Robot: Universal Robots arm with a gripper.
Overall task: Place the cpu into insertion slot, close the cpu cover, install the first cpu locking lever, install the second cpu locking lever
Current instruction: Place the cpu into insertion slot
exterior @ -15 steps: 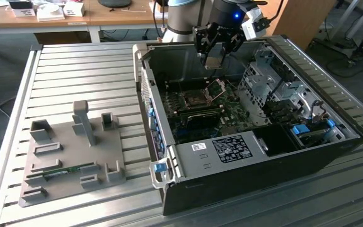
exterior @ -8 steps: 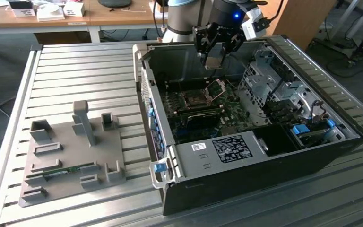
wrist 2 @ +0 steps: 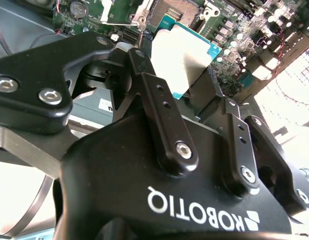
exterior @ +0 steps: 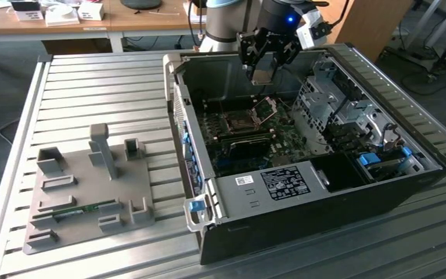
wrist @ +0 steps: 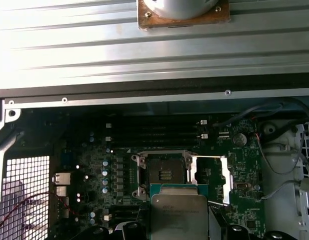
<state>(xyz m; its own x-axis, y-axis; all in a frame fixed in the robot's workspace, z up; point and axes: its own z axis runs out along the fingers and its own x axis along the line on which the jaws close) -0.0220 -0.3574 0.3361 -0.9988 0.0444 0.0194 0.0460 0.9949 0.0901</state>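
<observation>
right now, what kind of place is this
Probably a robotics lab or workshop: a black computer case on a ribbed silvery metal table, wooden desks behind, and the gripper holding a square greyish-gold cpu.

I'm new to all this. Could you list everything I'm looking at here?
computer case: one, black, open, towards the exterior view's right.
insertion slot: one, dark with silvery rim, on the board inside the case, uncovered.
cpu cover: one, silvery, raised open beside the slot.
cpu: one, greyish, held over the open case.
tray: one, grey, at the exterior view's left.
memory stick: one, green, lying in the tray.
table: one, silvery, slatted, under everything.
hand: one, black, shut on the cpu.
</observation>
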